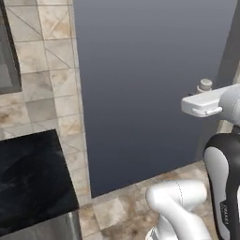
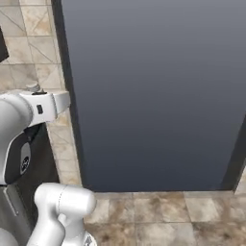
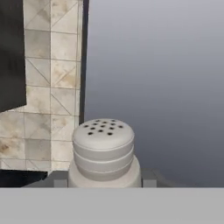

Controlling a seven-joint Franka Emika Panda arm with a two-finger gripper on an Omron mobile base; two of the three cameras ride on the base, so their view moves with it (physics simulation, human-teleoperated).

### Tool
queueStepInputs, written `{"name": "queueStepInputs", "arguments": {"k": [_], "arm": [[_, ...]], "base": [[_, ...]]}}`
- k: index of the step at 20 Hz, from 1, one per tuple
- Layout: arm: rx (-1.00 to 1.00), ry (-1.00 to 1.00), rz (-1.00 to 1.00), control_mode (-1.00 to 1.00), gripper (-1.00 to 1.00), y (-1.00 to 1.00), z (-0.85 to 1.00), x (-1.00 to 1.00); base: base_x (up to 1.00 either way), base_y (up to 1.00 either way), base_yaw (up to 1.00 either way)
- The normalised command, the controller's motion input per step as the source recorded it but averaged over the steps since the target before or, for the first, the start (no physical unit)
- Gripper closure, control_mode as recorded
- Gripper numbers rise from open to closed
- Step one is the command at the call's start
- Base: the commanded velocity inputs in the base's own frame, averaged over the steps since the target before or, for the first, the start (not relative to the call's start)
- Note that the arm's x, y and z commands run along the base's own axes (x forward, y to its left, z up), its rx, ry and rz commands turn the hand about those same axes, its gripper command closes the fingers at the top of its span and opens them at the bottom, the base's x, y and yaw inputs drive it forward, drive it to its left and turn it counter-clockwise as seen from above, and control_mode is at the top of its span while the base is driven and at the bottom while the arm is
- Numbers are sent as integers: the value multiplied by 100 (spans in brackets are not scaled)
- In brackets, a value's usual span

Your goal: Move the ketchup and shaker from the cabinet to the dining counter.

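Shaker [image 3: 103, 151]: seen close in the hand view, upright, pale grey-white, ribbed cap with dark holes on its domed top; its lower body is hidden behind the grey band of the hand.
Shaker, base views: only the small cap is made out above the white hand, at the right in the left base view [image 1: 205, 85] and at the left in the right base view [image 2: 32, 87]; the body is hidden behind the hand.
End effector [image 3: 104, 180]: two grey finger tips are seen low on either side of the shaker's base, close against it; the shaker appears to be clamped between them. The fingers themselves are hidden in both base views.
Table [image 1: 28, 178]: a black top with pale veining is seen at the lower left of the left base view, cut off by the frame edges, well apart from the shaker. In the right base view it is largely hidden behind the arm.
Large dark grey panel [image 2: 153, 96]: plain and flat, it takes up most of both base views and the right of the hand view; its top is cut off, and what it belongs to cannot be told.
Floor [image 2: 158, 211]: beige stone tiles.
Writing: small grey lettering on the arm's dark joint in the left base view, too small to be read.
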Motion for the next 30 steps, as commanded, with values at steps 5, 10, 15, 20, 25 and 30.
{"name": "queueStepInputs", "arguments": {"k": [5, 10, 15, 20, 25, 30], "arm": [[0, 0, 0, 100, 100, 0, 0, 0], [0, 0, 0, 100, 100, 0, 0, 0], [0, 0, 0, 100, 100, 0, 0, 0], [0, 0, 0, 100, 100, 0, 0, 0], [0, 0, 0, 100, 100, 0, 0, 0], [0, 0, 0, 100, 100, 0, 0, 0]], "base": [[5, -100, -56], [0, -100, -71], [0, -86, -75], [0, -96, -67], [0, -87, -66], [0, -58, -64]]}}
